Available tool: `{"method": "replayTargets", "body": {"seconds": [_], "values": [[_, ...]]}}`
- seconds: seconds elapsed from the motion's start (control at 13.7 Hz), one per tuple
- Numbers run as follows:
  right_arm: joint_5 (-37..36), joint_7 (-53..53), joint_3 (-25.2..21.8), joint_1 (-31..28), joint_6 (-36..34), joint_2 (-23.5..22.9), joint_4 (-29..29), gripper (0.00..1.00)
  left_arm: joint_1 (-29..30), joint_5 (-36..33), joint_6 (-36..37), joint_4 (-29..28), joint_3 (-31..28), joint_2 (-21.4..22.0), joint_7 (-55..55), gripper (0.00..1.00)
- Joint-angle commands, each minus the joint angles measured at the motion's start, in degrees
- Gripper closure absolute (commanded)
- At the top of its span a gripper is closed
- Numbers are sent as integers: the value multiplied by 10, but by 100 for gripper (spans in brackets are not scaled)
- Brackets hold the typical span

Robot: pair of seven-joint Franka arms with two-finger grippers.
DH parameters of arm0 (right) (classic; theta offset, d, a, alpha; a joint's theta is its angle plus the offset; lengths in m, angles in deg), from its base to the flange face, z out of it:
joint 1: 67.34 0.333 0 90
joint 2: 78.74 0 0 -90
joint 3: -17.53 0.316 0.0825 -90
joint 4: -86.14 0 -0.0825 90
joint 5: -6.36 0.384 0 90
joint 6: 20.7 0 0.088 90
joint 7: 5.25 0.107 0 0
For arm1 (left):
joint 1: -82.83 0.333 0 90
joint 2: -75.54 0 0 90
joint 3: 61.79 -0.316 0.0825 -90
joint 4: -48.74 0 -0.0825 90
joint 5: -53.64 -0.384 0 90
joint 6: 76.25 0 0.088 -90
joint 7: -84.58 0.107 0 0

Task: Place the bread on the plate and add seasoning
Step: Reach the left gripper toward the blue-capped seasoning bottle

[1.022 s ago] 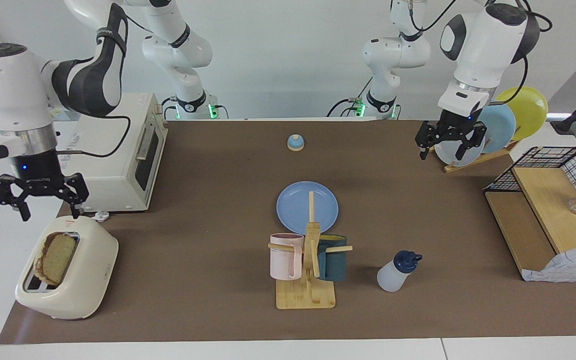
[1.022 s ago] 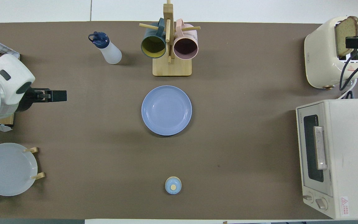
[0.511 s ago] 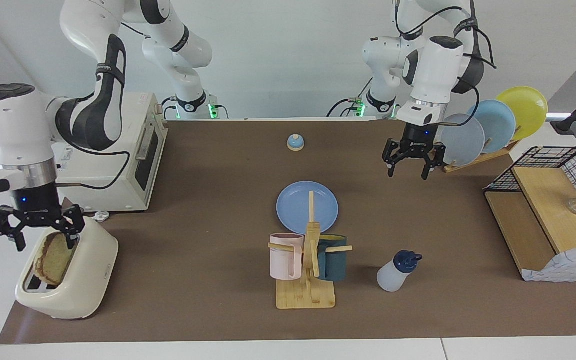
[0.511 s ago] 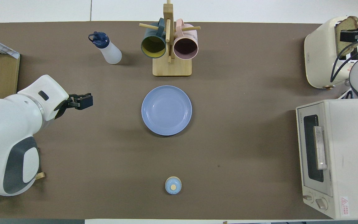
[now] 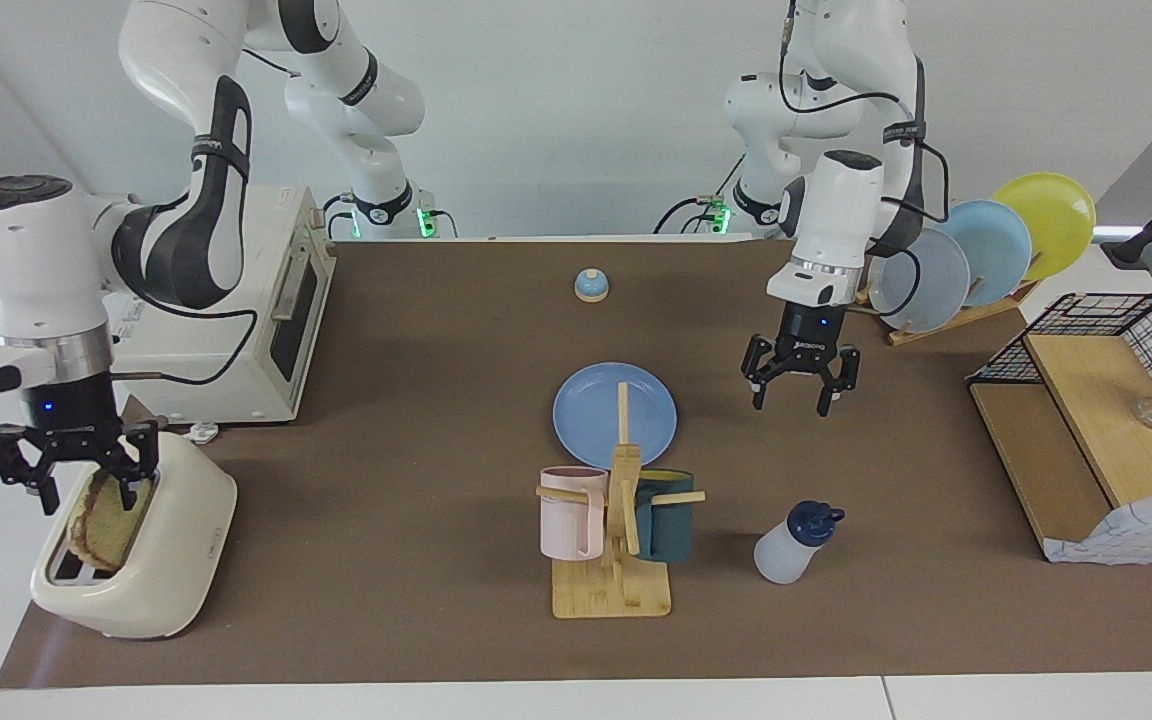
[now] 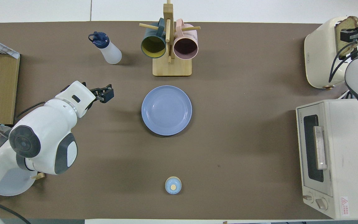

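The right gripper [image 5: 73, 486] is down at the toaster [image 5: 161, 560], its fingers spread on either side of the top of the bread [image 5: 111, 516], which stands upright in the slot; whether they press on the slice I cannot tell. The left gripper [image 5: 794, 392] hangs in the air over bare table with its fingers apart and nothing between them. The plate [image 5: 591, 400] lies flat just beside it, toward the middle of the table. The seasoning [image 5: 791, 545] stands below it, farther from the robots, next to the mug rack [image 5: 614, 560].
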Motion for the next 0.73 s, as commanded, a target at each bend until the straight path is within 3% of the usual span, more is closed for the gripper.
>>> {"method": "replayTargets", "body": {"seconds": [0.0,0.15,0.29,0.44,0.66], "values": [[-33,-13,5,-1,-4,-4,-9,44,-9,1,-50,6,-9,-37,-9,0],[-35,-14,4,-2,-14,-3,-9,66,-19,6,-72,23,-10,-74,-8,0],[-49,-13,5,-1,-40,-7,-31,100,-24,7,-93,50,-14,-118,-8,0],[-82,-12,7,8,-52,-9,-37,100,-58,10,-108,73,-48,-149,-8,0],[-113,-20,8,7,-78,-3,-67,100,-207,92,-141,112,-188,-203,-8,0]]}}
